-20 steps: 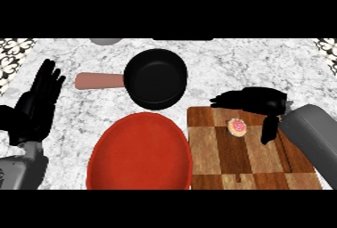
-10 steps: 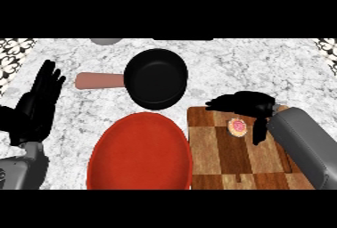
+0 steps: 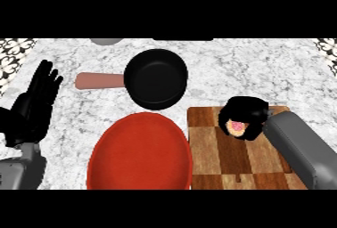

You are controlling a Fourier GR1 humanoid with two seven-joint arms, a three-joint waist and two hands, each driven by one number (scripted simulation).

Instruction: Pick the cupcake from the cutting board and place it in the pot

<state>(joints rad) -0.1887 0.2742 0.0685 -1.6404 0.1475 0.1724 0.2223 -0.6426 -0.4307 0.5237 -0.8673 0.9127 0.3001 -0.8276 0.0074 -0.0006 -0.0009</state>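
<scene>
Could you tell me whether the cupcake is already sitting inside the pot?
No, the cupcake is over the cutting board, enclosed by the right robot hand, and the pot holds nothing.

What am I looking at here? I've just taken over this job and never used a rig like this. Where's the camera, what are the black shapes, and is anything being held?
The camera sits at the robot's head and looks steeply down at a marble counter. The grey forearms come in from the bottom, and each ends in a black hand.

The left hand shows at the left edge, open with its fingers up, resting. The right hand is over the far end of the wooden cutting board, with its fingers curled round the pink cupcake. I cannot tell whether the cupcake has left the board.

The black round thing with a brown handle is the pot, where the cupcake should go. It holds nothing so far. The big red plate lies left of the board.
</scene>
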